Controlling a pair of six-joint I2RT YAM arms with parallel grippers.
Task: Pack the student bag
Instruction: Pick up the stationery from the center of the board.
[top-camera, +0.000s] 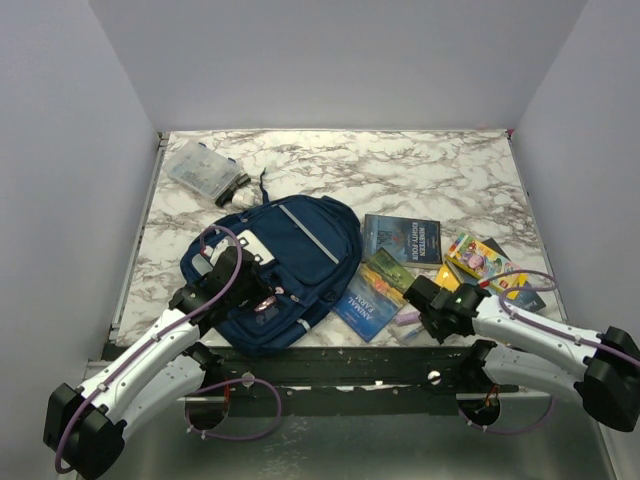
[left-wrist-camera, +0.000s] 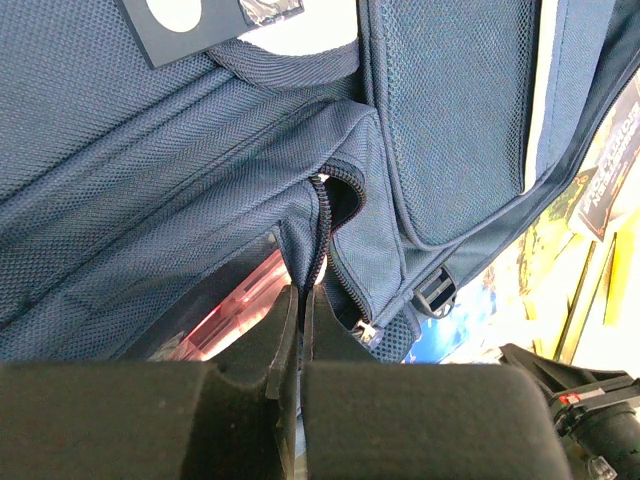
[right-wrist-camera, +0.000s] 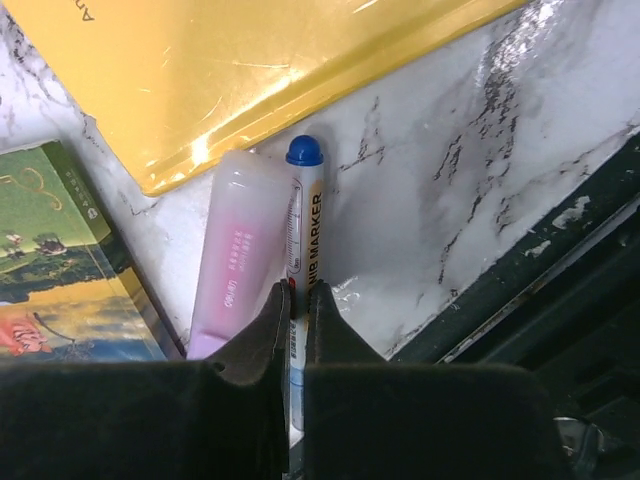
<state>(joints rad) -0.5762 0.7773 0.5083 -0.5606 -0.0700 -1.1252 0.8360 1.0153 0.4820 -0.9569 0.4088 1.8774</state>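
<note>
Top view: student bag (top-camera: 300, 255) lies flat on the marble table (top-camera: 430, 170), left of centre, roughly 8 o'clock from the middle. Clear box (top-camera: 205, 172) sits at the bag's 11 o'clock, apart from it. L arm reaches over the bag's near-left part, left gripper (top-camera: 258, 292) down on the fabric. Blue book (top-camera: 400, 240) at the bag's 3 o'clock, green book (top-camera: 372, 295) against the bag at 4, crayon box (top-camera: 480, 258) further right. Right gripper (top-camera: 418, 305) is low by the near edge, just right of the green book. Left wrist cam: left gripper (left-wrist-camera: 303, 300) clenched; the bag's zip (left-wrist-camera: 322, 225) edge runs straight into the tips and looks pinched btwn them. Right wrist cam: right gripper (right-wrist-camera: 298, 300) clamped on a blue-capped marker (right-wrist-camera: 303, 215), cap pointing to 12. Pink tube (right-wrist-camera: 235, 260) touches the marker at its 9 o'clock, w/ a yellow book (right-wrist-camera: 250, 70) at 12.
</note>
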